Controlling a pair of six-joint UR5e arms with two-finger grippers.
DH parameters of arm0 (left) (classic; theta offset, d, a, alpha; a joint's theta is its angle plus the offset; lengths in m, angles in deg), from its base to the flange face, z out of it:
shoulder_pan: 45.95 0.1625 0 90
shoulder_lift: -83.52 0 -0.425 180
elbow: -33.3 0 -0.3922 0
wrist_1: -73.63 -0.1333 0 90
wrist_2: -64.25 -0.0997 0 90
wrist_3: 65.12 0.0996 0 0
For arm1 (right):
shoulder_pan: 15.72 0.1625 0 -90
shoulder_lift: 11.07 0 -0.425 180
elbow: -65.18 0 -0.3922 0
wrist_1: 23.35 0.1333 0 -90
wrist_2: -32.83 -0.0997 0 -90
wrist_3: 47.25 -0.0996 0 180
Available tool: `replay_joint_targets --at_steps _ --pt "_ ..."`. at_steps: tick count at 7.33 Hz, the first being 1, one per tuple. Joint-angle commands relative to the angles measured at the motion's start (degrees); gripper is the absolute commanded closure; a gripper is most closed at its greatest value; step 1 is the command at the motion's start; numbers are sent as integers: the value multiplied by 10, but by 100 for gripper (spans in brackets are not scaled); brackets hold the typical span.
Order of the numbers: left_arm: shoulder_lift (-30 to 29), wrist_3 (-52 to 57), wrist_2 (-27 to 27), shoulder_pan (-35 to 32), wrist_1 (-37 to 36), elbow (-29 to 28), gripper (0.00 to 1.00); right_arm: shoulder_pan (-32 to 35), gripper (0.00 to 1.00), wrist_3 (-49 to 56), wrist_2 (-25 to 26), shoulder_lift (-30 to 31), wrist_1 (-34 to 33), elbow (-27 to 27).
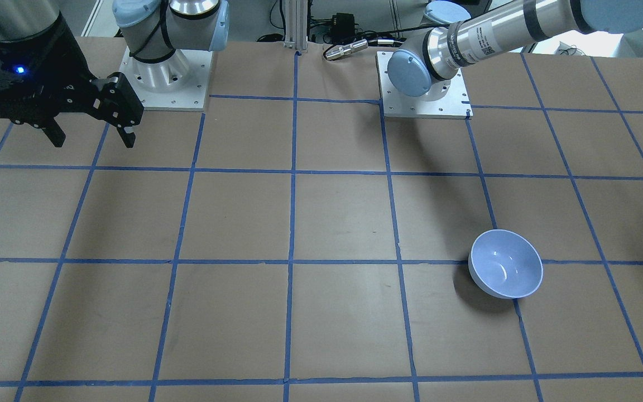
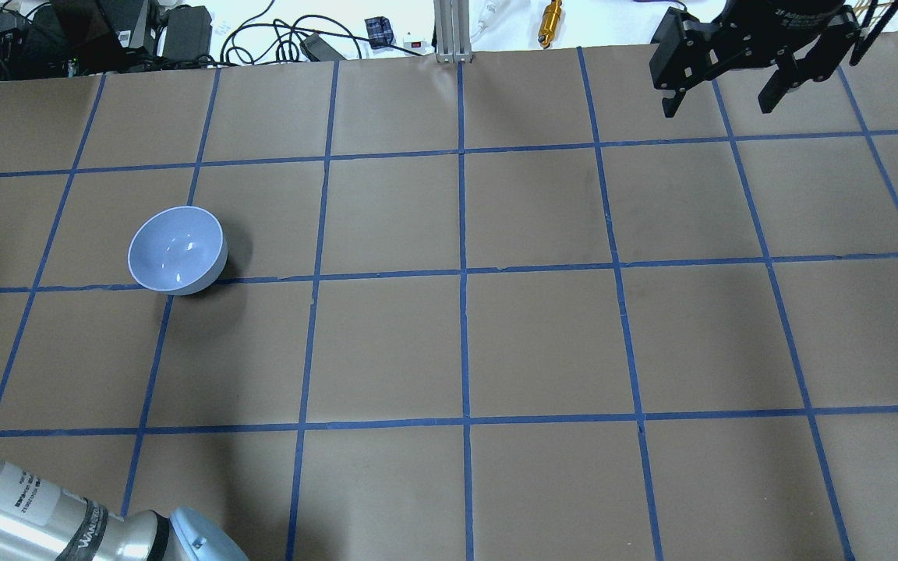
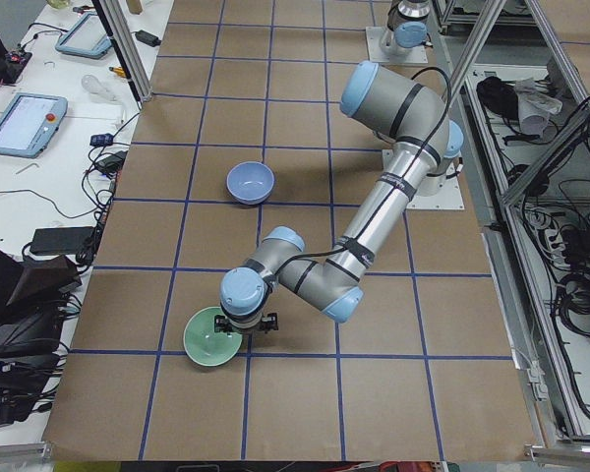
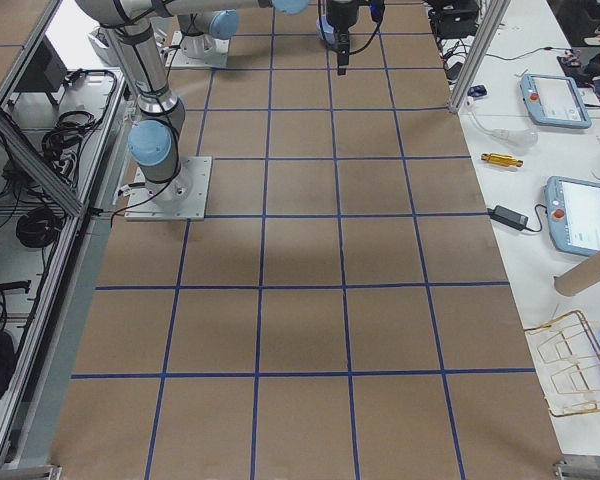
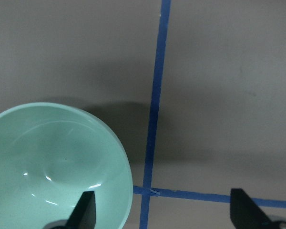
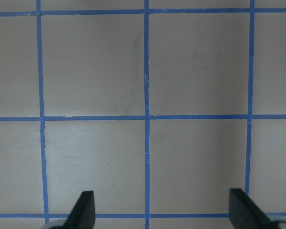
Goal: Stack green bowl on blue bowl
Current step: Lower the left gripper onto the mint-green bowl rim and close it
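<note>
- Green bowl [image 5: 52, 167]: glossy pale mint, thin lighter rim, upright on the desk [image 5: 219, 95], at 8 o'clock in the left wrist view.
- Left hand [image 5: 164, 212]: spread wide, holding nothing, one finger [image 5: 86, 212] above the bowl's inside.
- Blue bowl [image 2: 177, 250]: glossy periwinkle, at 9 o'clock overhead.
- Right hand [image 2: 722, 97]: wide open, empty, at 1 o'clock.

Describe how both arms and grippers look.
The left arm and right arm are silver tubes with pale blue joint caps and black bands; the left carries a white label. The right gripper is black, angular, with a blue light; the left gripper shows black fingers.
</note>
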Motion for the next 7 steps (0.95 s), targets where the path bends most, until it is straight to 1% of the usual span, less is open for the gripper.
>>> replay_joint_targets --at_steps 1,2,3,4,5,6,7 --pt "-53 12 19 1 -28 -16 0 0 0 0 0 0 0 0" --pt "-59 17 19 1 -44 -16 0 0 0 0 0 0 0 0" --pt "-66 18 18 1 -60 -16 13 0 0 0 0 1 0 0" --pt "-66 18 19 1 -64 -15 37 0 0 0 0 0 0 0" --pt "-63 25 19 1 -64 -15 74 0 0 0 0 0 0 0" --pt "-62 29 19 1 -64 -15 100 0 0 0 0 0 0 0" --pt "-56 30 19 1 -63 -15 100 0 0 0 0 0 0 0"
